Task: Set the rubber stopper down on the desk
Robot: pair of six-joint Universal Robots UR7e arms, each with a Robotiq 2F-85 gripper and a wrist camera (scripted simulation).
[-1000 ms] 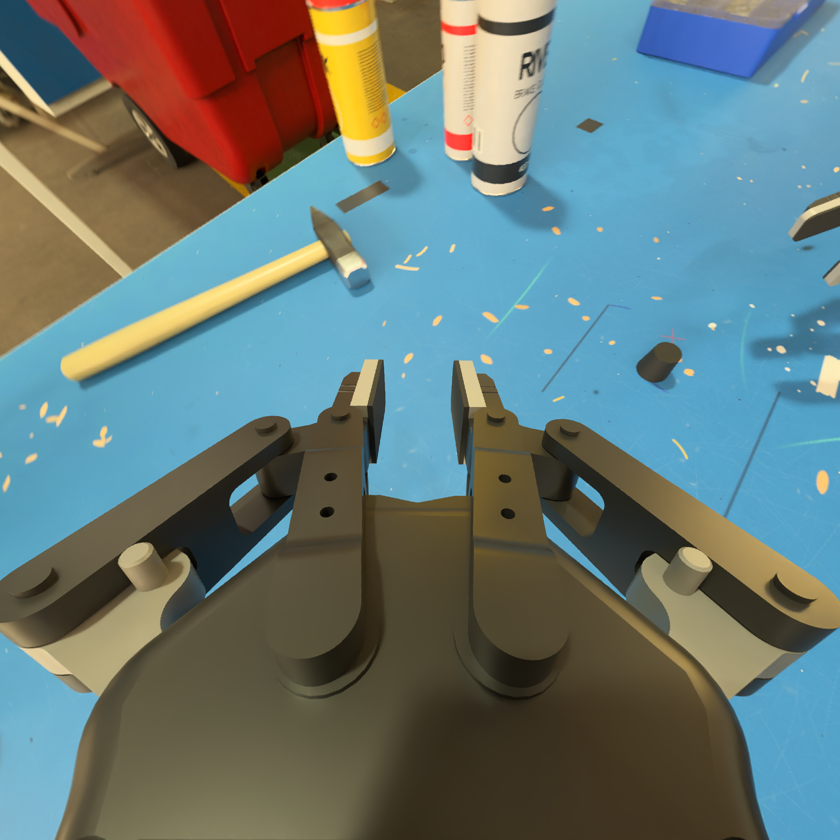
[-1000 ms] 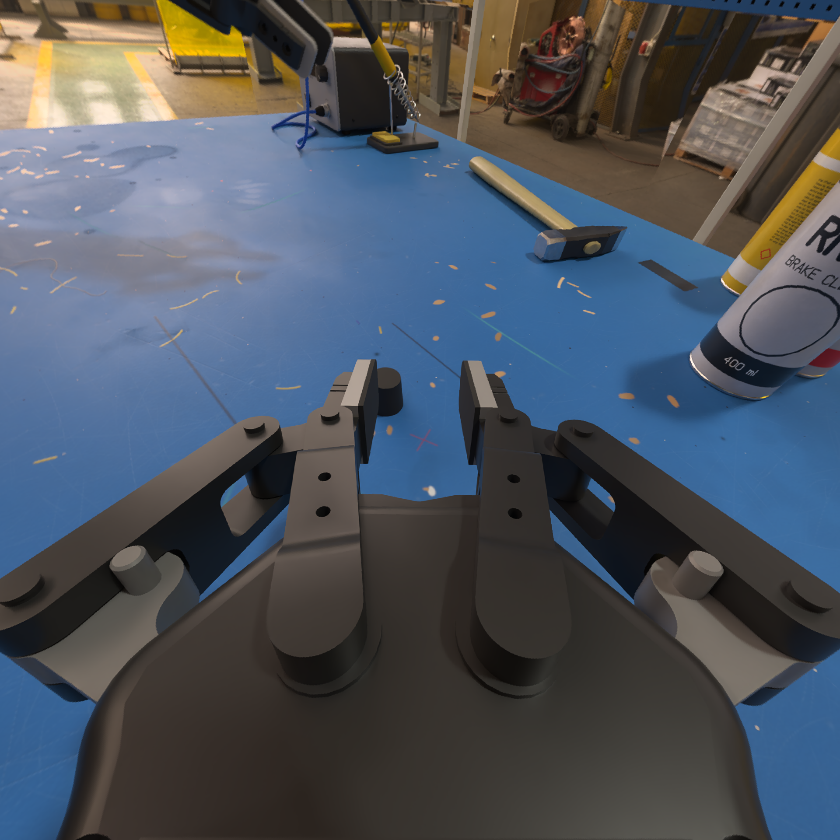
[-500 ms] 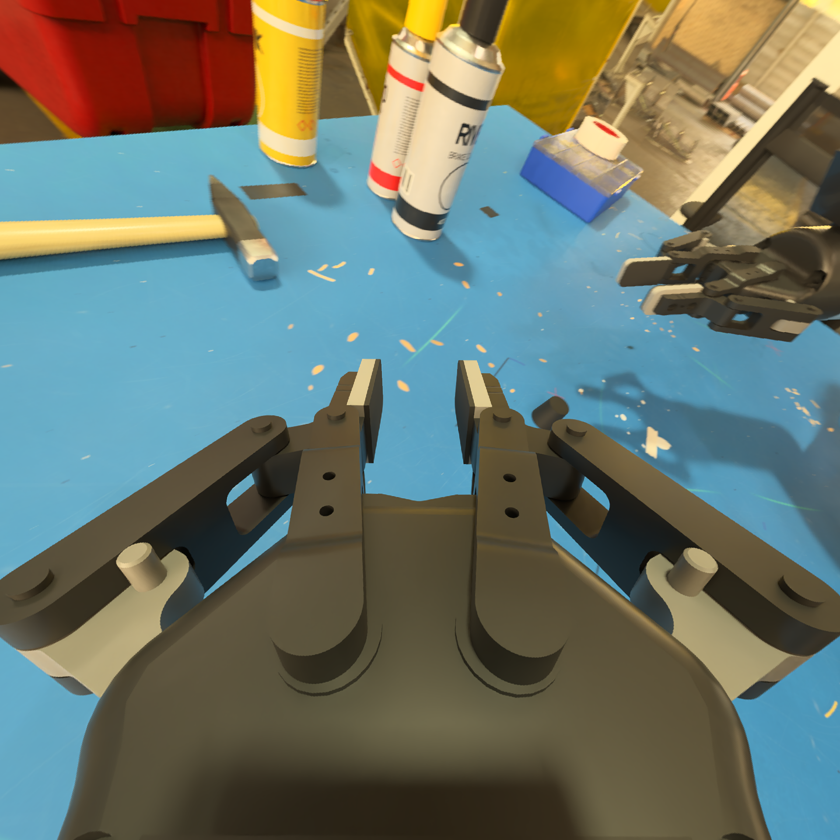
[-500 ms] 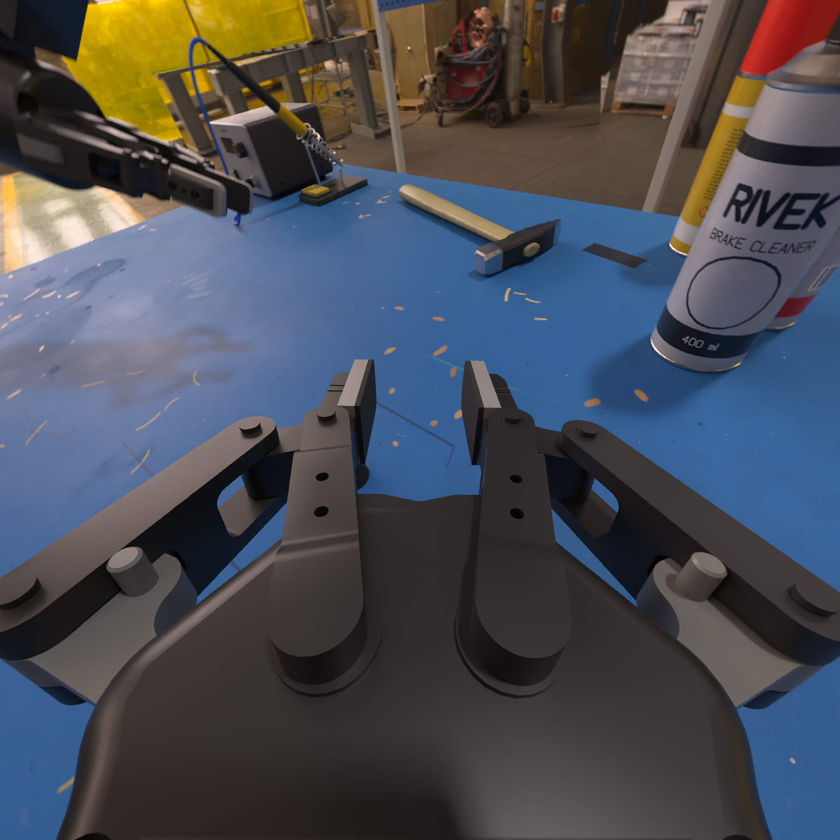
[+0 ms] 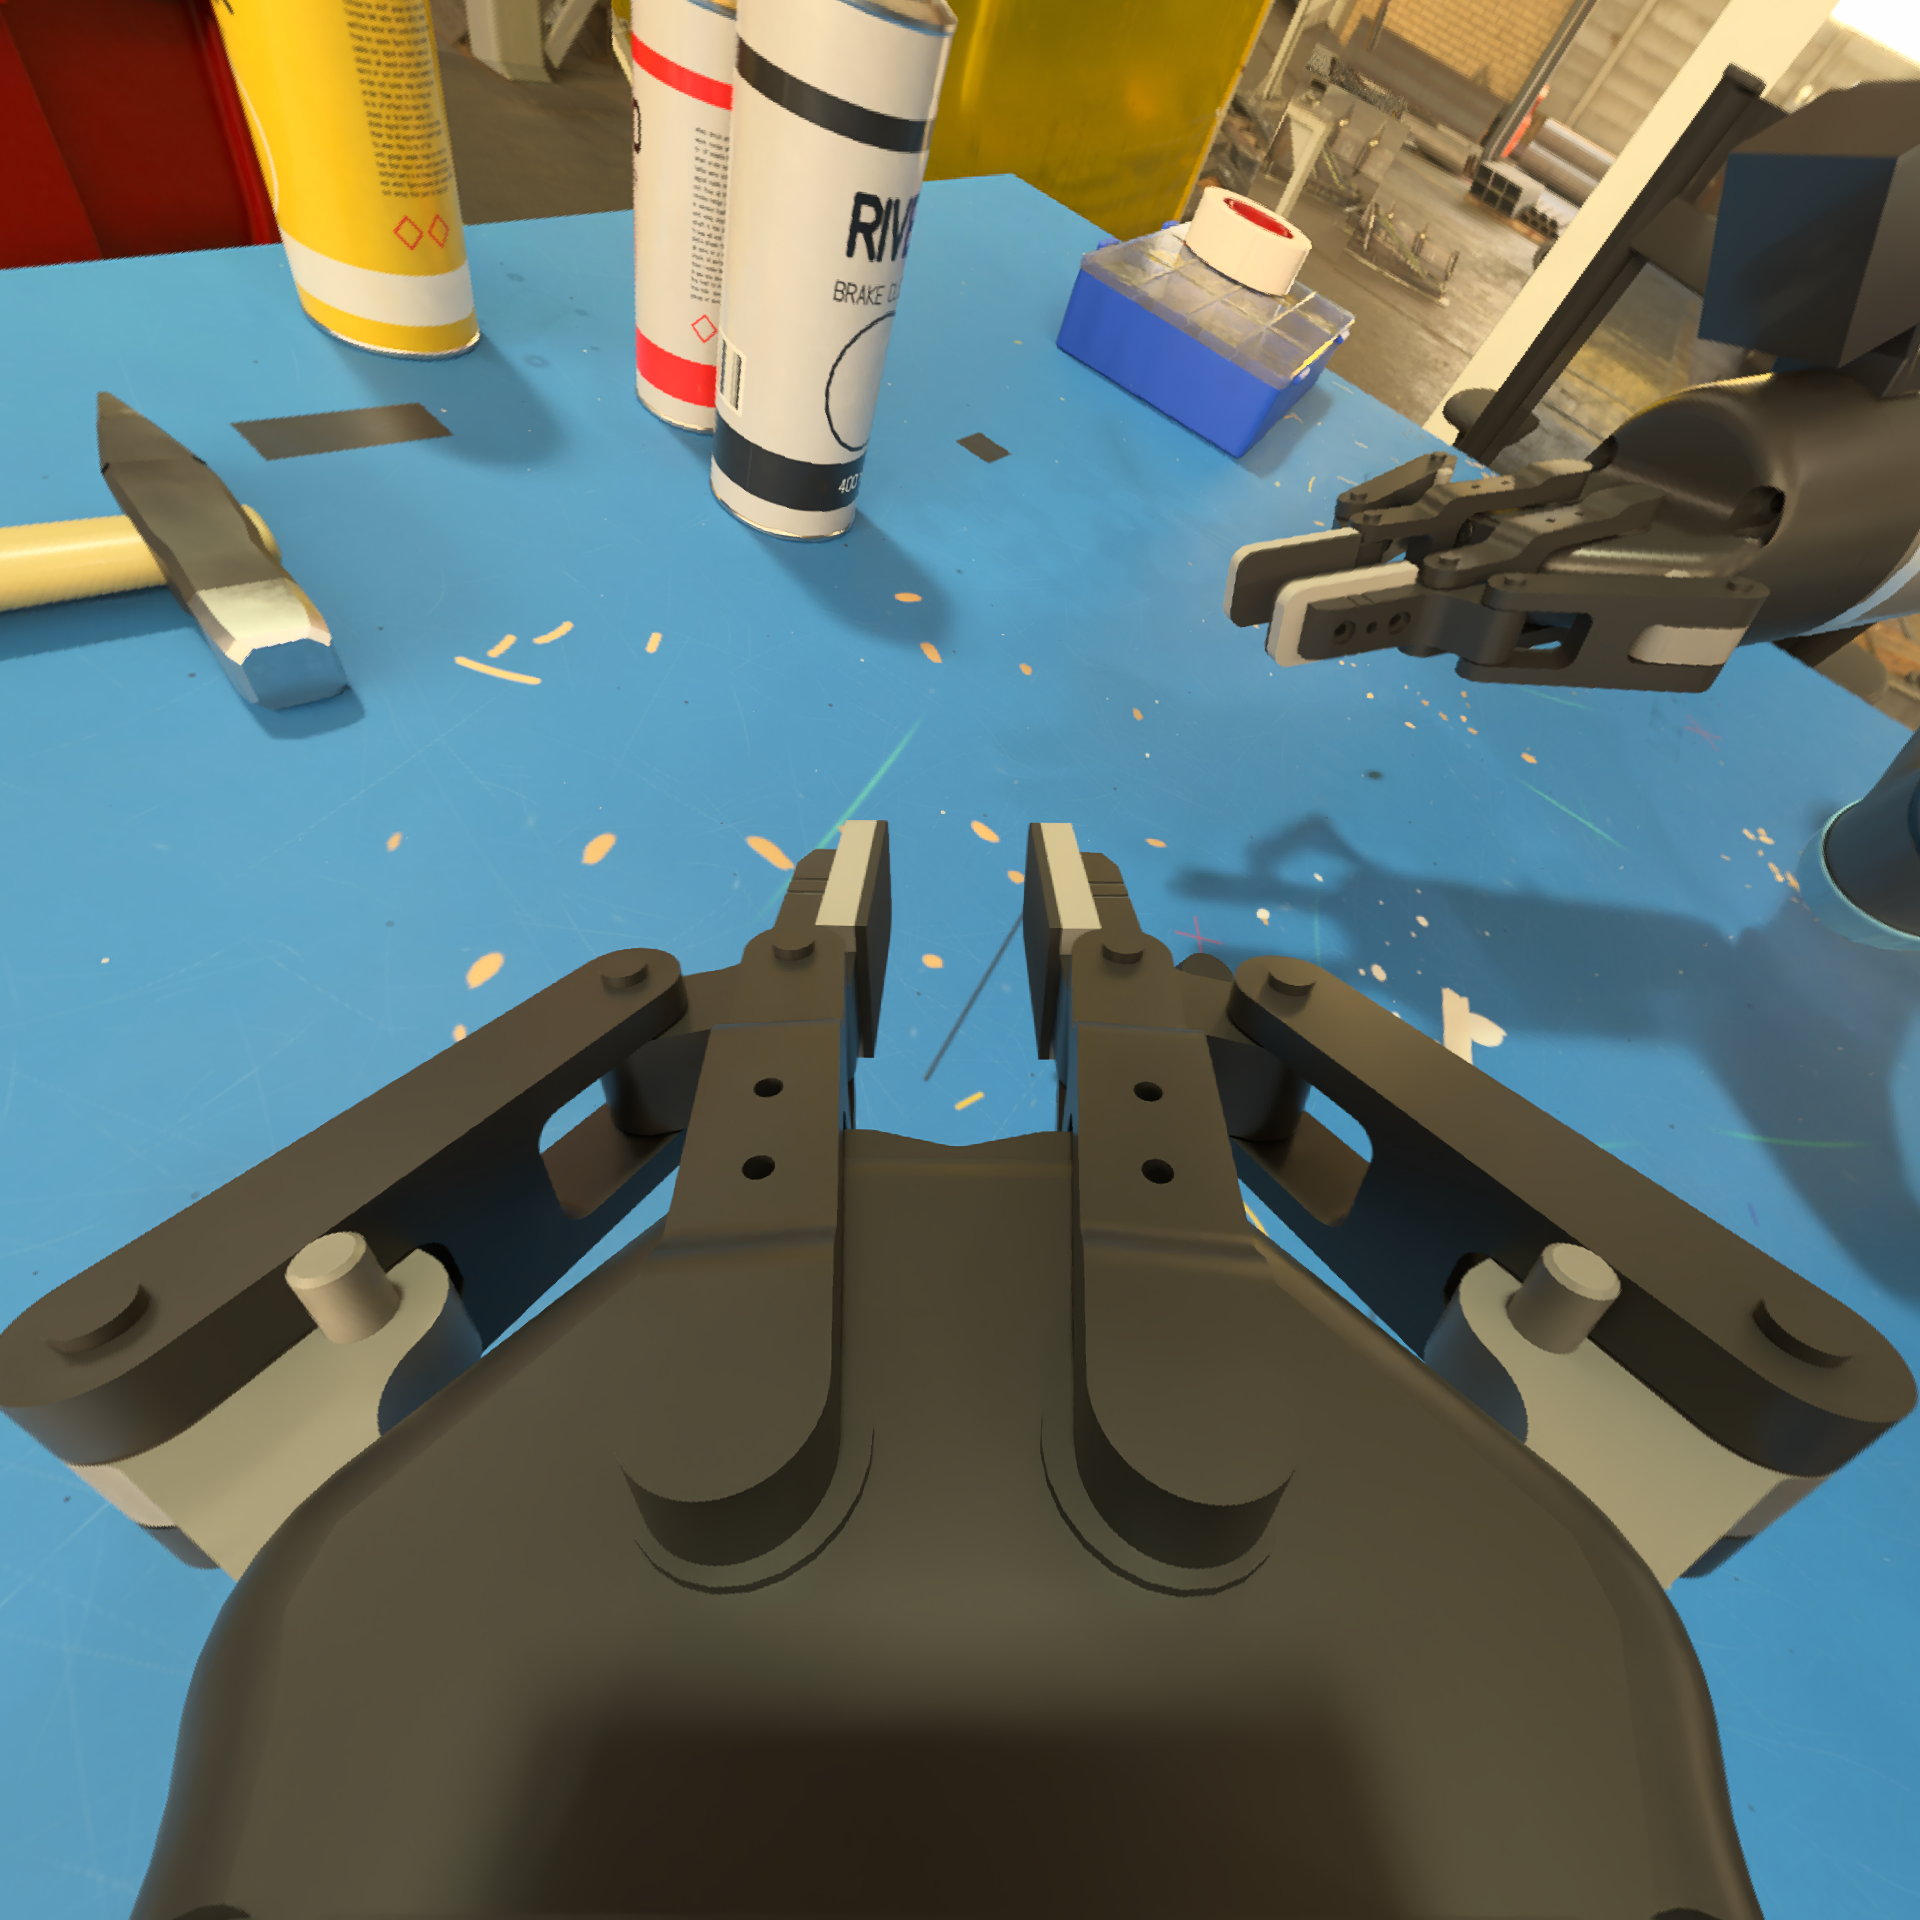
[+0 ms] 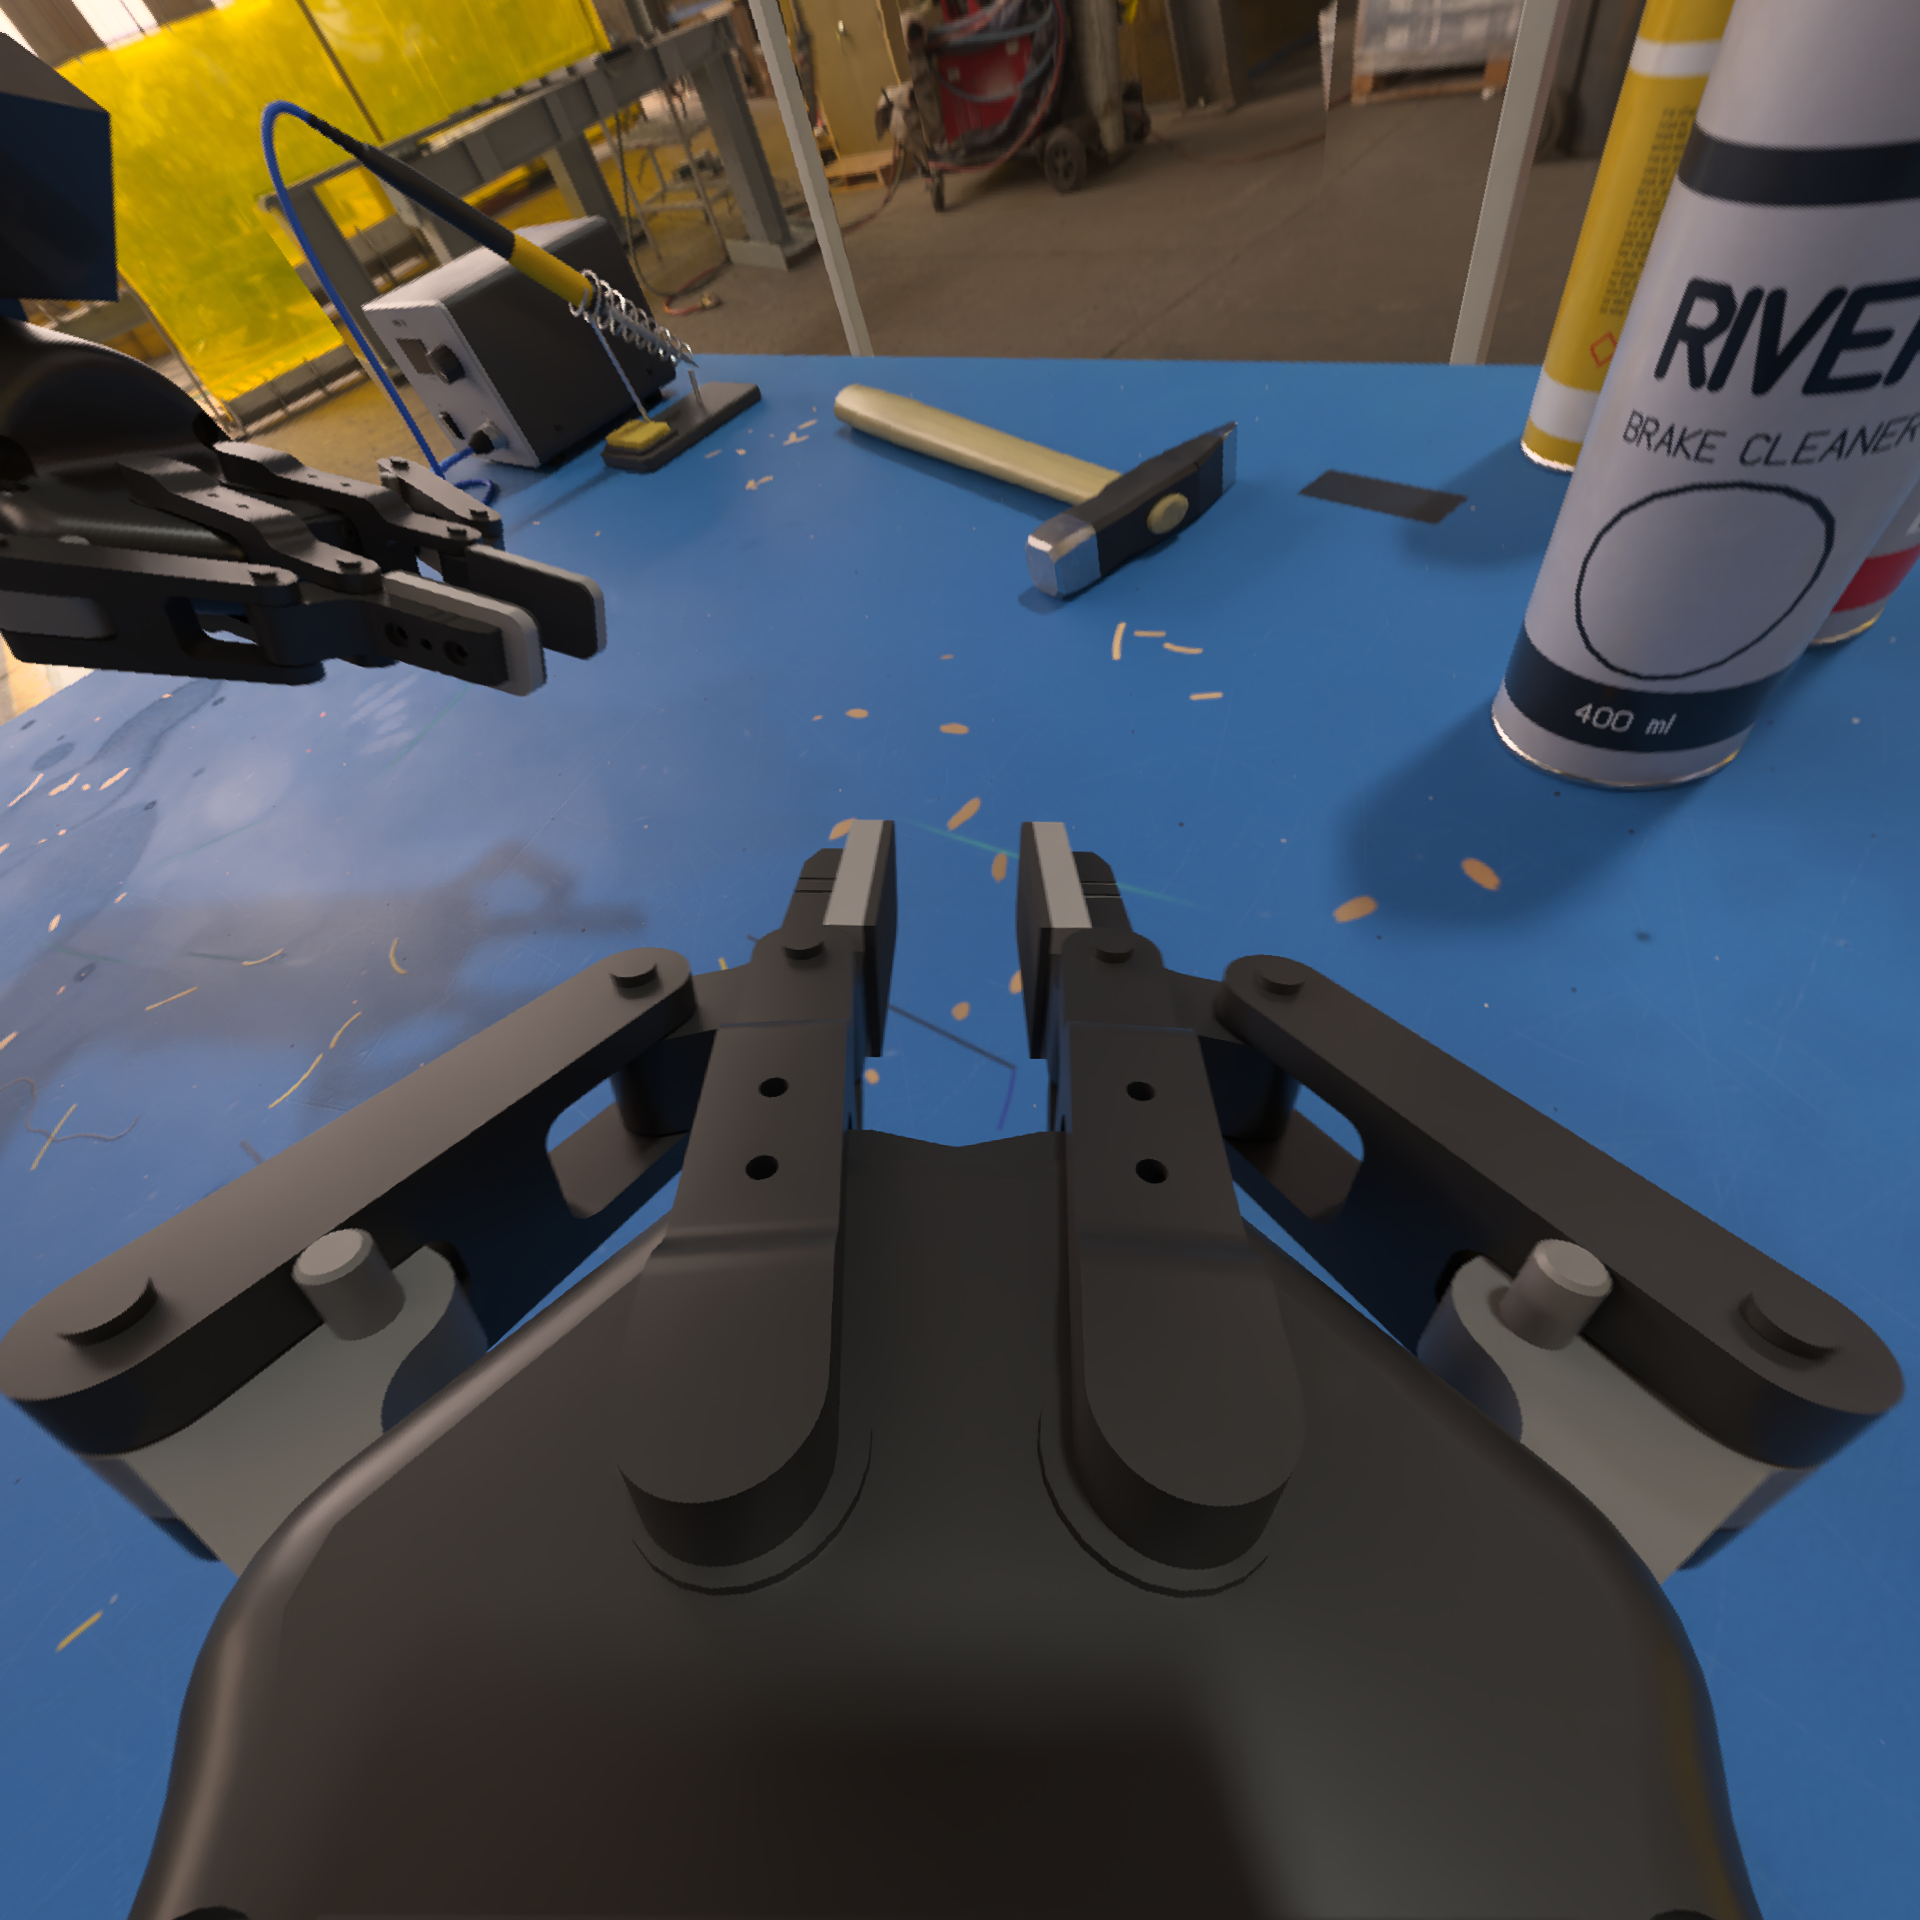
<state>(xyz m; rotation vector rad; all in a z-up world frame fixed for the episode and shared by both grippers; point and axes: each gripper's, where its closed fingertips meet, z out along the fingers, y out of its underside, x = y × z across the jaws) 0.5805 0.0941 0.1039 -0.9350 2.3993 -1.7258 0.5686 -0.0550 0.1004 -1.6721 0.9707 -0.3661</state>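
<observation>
Where the left wrist view faces the white spray can [image 5: 821, 312], the left gripper [image 5: 956, 862] stands parted and empty. A dark sliver on the desk [image 5: 623, 790], nearer than the can and behind the finger linkage, is probably the rubber stopper [image 5: 1203, 964]. Expect it light, grippy, slightly yielding; pinch its round flank. In the right wrist view the right gripper [image 6: 956, 862] is likewise parted and empty, and you cannot see the stopper.

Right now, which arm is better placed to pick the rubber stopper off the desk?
Left, probably. The rubber stopper lies on the desk, peeking out beside the left tool's finger linkage. The right tool hangs farther off, and its own view shows no stopper. Both are open, empty.
</observation>
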